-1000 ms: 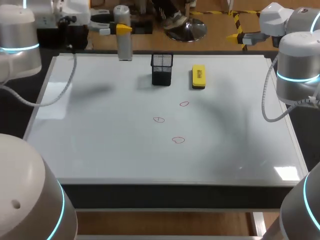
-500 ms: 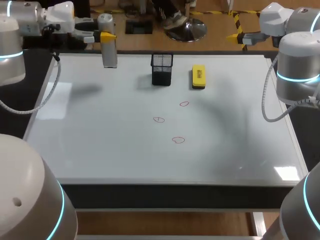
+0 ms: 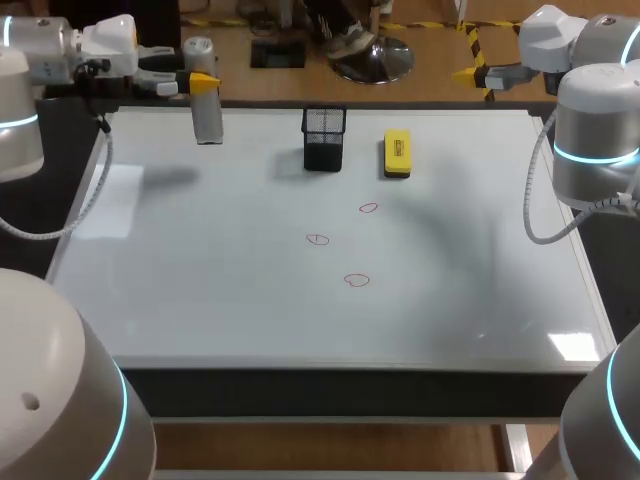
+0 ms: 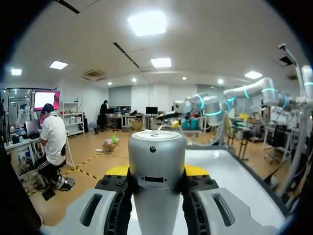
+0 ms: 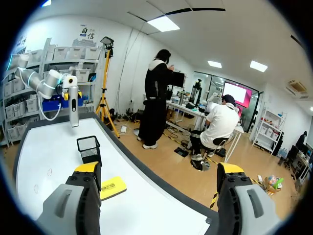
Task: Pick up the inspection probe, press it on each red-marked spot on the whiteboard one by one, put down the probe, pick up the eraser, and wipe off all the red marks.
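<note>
1. The left gripper (image 3: 196, 82) is clamping the smooth silver cylindrical probe (image 3: 207, 112) near its top, upright above the glossy whiteboard's (image 3: 200, 290) far left corner. Rigid and likely slippery, it is wanting a firm hold.
2. The yellow block eraser (image 3: 397, 154) is lying beside the black mesh cup (image 3: 324, 138).
3. The right gripper (image 5: 159, 171) is hanging wide, empty.

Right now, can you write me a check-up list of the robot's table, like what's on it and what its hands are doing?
Surface: whiteboard, flat, three red marks near its middle.
Job's things: probe upright over the far left corner; yellow eraser lying at the far side.
Clutter: black mesh cup beside the eraser, not touching it.
Grippers: left gripper shut on the probe; right gripper open, empty.
Cables: a grey cable droops from each arm.
Surroundings: nothing seen reaching over the table.
</note>
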Robot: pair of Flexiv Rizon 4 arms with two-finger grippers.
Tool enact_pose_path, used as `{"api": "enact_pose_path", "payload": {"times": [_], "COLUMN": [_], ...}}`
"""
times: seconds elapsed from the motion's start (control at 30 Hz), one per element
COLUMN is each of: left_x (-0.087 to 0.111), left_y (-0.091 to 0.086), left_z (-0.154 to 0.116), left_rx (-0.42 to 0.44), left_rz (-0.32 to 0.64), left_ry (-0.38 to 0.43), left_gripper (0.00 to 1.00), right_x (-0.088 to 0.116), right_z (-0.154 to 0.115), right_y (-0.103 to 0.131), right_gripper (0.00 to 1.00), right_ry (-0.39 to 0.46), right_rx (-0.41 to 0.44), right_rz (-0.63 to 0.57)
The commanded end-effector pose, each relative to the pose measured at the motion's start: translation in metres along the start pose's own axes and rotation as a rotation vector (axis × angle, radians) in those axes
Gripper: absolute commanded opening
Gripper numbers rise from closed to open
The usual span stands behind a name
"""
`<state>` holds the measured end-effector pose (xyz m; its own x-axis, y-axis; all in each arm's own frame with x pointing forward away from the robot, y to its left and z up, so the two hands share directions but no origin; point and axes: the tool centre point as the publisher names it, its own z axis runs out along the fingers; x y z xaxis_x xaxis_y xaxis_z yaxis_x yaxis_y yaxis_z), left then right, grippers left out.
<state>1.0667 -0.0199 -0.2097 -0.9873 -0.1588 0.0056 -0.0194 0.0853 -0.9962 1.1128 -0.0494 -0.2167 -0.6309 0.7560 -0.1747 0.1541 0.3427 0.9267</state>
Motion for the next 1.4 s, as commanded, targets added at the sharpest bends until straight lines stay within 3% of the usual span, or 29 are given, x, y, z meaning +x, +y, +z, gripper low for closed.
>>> {"api": "enact_pose_path", "payload": {"times": [0.03, 0.47, 0.63, 0.77, 0.87, 1.13, 1.4], "left_x": [0.001, 0.001, 0.001, 0.001, 0.001, 0.001, 0.001], "left_y": [-0.001, -0.001, -0.001, -0.001, -0.001, -0.001, -0.001], "left_z": [0.0, 0.0, 0.0, 0.0, 0.0, 0.0, 0.0], "left_rx": [-0.001, -0.001, -0.001, -0.001, -0.001, -0.001, -0.001], "left_rz": [0.001, 0.001, 0.001, 0.001, 0.001, 0.001, 0.001], "left_ry": [-0.002, -0.002, -0.002, -0.002, -0.002, -0.002, -0.002], "left_gripper": [0.0, 0.0, 0.0, 0.0, 0.0, 0.0, 0.0], "right_x": [0.0, 0.0, 0.014, 0.017, 0.017, 0.021, 0.033], "right_z": [0.0, 0.0, 0.019, 0.021, 0.021, 0.026, 0.037], "right_y": [0.0, 0.0, -0.01, -0.019, -0.024, -0.038, -0.047], "right_gripper": [1.0, 1.0, 1.0, 1.0, 1.0, 1.0, 1.0], "right_ry": [0.001, 0.001, 0.329, 0.489, 0.586, 0.806, 1.027], "right_rx": [0.001, 0.001, 0.303, 0.455, 0.526, 0.835, 0.977], "right_rz": [0.0, 0.0, -0.191, -0.279, -0.337, -0.572, -0.77]}}
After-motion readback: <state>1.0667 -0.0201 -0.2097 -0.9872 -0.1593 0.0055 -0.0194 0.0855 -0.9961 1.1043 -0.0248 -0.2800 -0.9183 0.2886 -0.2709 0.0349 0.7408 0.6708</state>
